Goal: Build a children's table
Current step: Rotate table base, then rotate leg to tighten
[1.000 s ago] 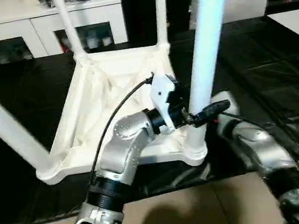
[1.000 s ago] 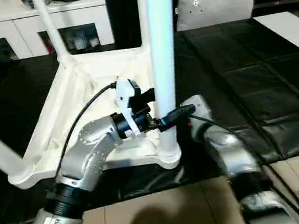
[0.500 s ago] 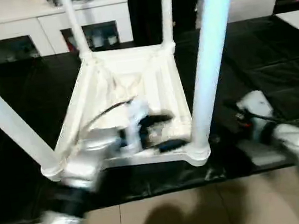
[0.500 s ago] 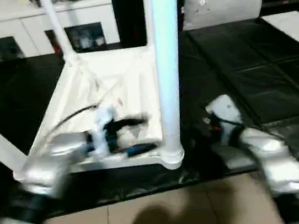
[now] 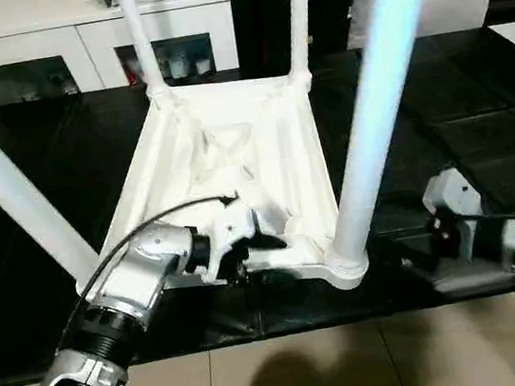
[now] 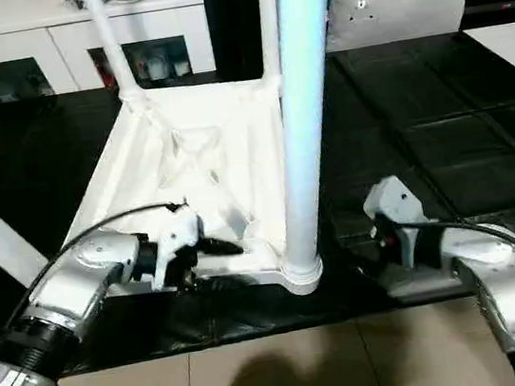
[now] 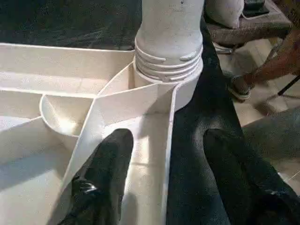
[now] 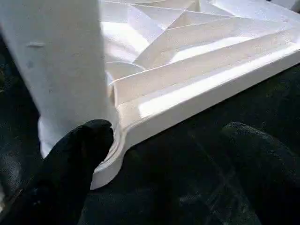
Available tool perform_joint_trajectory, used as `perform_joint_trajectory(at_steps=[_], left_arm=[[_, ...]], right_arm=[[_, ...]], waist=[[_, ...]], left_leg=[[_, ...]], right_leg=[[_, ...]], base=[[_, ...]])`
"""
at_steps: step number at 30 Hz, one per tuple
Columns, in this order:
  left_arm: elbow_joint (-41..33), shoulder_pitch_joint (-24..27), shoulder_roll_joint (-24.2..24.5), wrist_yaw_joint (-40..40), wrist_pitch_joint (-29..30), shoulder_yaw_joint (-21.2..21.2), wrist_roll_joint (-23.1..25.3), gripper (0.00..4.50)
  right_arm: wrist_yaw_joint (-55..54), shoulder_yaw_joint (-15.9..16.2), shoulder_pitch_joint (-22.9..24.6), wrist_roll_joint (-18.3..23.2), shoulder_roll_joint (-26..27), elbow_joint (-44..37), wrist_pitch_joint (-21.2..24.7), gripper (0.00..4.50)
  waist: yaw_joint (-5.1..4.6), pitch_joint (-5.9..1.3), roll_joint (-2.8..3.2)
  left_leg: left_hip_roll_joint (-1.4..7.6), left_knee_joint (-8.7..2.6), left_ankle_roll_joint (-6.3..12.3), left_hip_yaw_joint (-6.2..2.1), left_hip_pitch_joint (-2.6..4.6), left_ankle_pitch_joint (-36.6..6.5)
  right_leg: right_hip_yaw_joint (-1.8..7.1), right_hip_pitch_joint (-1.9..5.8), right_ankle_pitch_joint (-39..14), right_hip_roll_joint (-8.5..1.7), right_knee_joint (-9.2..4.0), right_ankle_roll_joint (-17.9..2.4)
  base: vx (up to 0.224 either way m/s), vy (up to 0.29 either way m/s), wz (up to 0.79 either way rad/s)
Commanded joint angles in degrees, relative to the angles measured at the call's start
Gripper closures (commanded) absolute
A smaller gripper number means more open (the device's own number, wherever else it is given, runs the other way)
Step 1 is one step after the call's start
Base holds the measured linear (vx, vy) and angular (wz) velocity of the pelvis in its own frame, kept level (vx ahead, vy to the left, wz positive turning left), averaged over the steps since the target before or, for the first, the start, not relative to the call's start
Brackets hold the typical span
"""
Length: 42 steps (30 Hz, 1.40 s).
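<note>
Upturned children's table [image 5: 233, 158] on black mat [image 5: 478, 123], four legs up, left gripper [image 7: 164, 187] fingers parted astride its near edge rim, right gripper [image 8: 159, 173] fingers wide beside the near corner leg [image 5: 371, 110]

White leg [image 8: 61, 70] seated in corner socket of ribbed tabletop [image 8: 197, 61]; black fingers [image 8: 70, 168] spread, one against socket

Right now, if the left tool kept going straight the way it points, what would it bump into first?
Probably the near right leg, where it screws into its corner socket. The left tool straddles the table's edge rib, which runs straight to that socket.
</note>
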Motion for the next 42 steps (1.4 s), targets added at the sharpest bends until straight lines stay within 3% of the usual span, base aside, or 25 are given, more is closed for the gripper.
perform_joint_trajectory(at_steps=[1, 7, 16, 18, 19, 25, 29, 30, 36, 38, 39, 42], left_arm=[[-2.4, -0.1, -0.1, 0.6, 1.8, -0.2, -0.2, 2.03], [0.6, -0.2, -2.0, 6.4, 0.0, -0.4, 3.9, 2.49], [3.5, -1.8, -0.8, 5.1, -2.5, -3.3, 7.8, 3.32], [4.2, -2.2, -1.0, 5.0, -2.9, -3.2, 8.0, 3.42], [4.3, -2.2, -1.1, 4.9, -2.9, -3.1, 8.0, 3.69], [5.2, -2.8, -1.3, 1.4, -3.8, -2.7, 6.2, 4.01], [5.7, -3.1, -1.6, -0.8, -4.9, -2.2, 4.7, 4.38], [6.0, -3.2, -1.8, -1.5, -5.5, -2.0, 4.3, 4.47], [7.1, -3.8, -2.4, -6.0, -7.7, -2.0, 3.2, 4.50], [7.6, -4.0, -2.3, -6.1, -8.1, -2.2, 3.7, 4.50], [8.1, -4.2, -2.4, -6.3, -8.3, -2.2, 4.1, 4.50], [8.6, -4.4, -2.3, -6.7, -8.7, -2.4, 4.5, 4.50]], right_arm=[[0.8, -0.2, 0.4, 0.9, -1.1, -1.6, 0.5, 0.00], [1.0, -0.8, 2.3, 1.5, -2.3, -4.9, 1.6, 0.00], [2.3, -0.6, 3.5, 2.7, -2.8, -6.8, 2.0, 0.00], [2.2, -0.5, 3.4, 2.9, -2.5, -7.1, 2.3, 0.00], [2.2, -0.4, 3.4, 2.9, -2.5, -7.1, 2.4, 0.00], [3.4, 1.1, 1.9, 3.3, -1.8, -6.0, 2.3, 0.00], [5.2, 2.0, 0.1, 4.3, -0.9, -4.2, 1.9, 0.00], [6.3, 2.1, -0.8, 5.1, -0.4, -3.4, 2.1, 0.29], [12.6, 3.5, -5.4, 7.4, 0.8, 2.3, 3.1, 0.76], [14.0, 4.2, -6.2, 7.8, 0.8, 3.2, 3.5, 0.88], [15.3, 4.7, -7.0, 8.0, 0.8, 4.0, 3.6, 0.99], [16.6, 5.3, -7.8, 8.2, 0.7, 4.9, 3.9, 1.24]], waist=[[0.34, -3.38, -0.85], [0.25, -3.33, -1.01], [0.21, -3.29, -0.91], [0.22, -3.31, -0.93], [0.21, -3.26, -0.95], [0.16, -3.31, -0.80], [0.02, -3.47, -0.65], [0.20, -3.58, -0.56], [0.64, -4.06, -0.51], [0.97, -4.06, -0.38], [1.07, -4.07, -0.75], [1.55, -3.95, -0.55]], left_leg=[[3.04, -4.19, 2.75, -1.74, 1.04, -19.9], [2.68, -3.95, 3.06, -1.80, 0.98, -20.2], [2.71, -3.99, 2.96, -1.94, 1.10, -21.4], [2.66, -3.96, 2.93, -1.91, 1.08, -21.3], [2.70, -3.98, 2.89, -1.96, 1.06, -21.5], [2.61, -3.95, 2.82, -2.00, 1.12, -22.0], [2.70, -4.00, 3.03, -2.06, 0.92, -21.4], [2.88, -4.04, 3.19, -2.00, 0.99, -20.7], [3.15, -3.80, 4.61, -1.60, 0.49, -15.8], [3.19, -3.72, 5.01, -1.48, 0.50, -15.0], [3.18, -3.69, 5.12, -1.41, 0.49, -14.8], [3.25, -3.70, 4.55, -1.39, 0.73, -15.2]], right_leg=[[2.52, 2.35, -29.6, -3.73, -5.40, -7.3], [2.16, 2.22, -32.8, -3.52, -5.99, -4.9], [2.04, 2.01, -33.6, -3.60, -6.23, -4.6], [2.03, 2.02, -33.7, -3.61, -6.25, -4.6], [2.00, 2.03, -33.9, -3.63, -6.23, -4.6], [1.90, 1.99, -34.2, -3.65, -6.34, -4.5], [2.00, 2.22, -32.1, -3.72, -6.04, -5.7], [2.18, 2.23, -30.4, -3.70, -5.83, -6.3], [2.52, 2.86, -19.3, -3.68, -4.25, -11.1], [2.49, 2.93, -18.3, -3.67, -4.09, -11.7], [2.42, 2.98, -18.6, -3.67, -4.03, -11.9], [2.49, 2.84, -21.4, -3.77, -4.28, -11.0]], base=[[0.000, 0.000, 0.00], [0.000, 0.000, 0.00], [0.000, 0.000, 0.00], [0.000, 0.000, 0.00], [0.000, 0.000, 0.00], [0.000, 0.000, 0.00], [0.000, 0.000, 0.00], [0.000, 0.000, 0.00], [0.000, 0.000, 0.00], [0.000, 0.000, 0.00], [0.000, 0.000, 0.00], [0.000, 0.000, 0.00]])
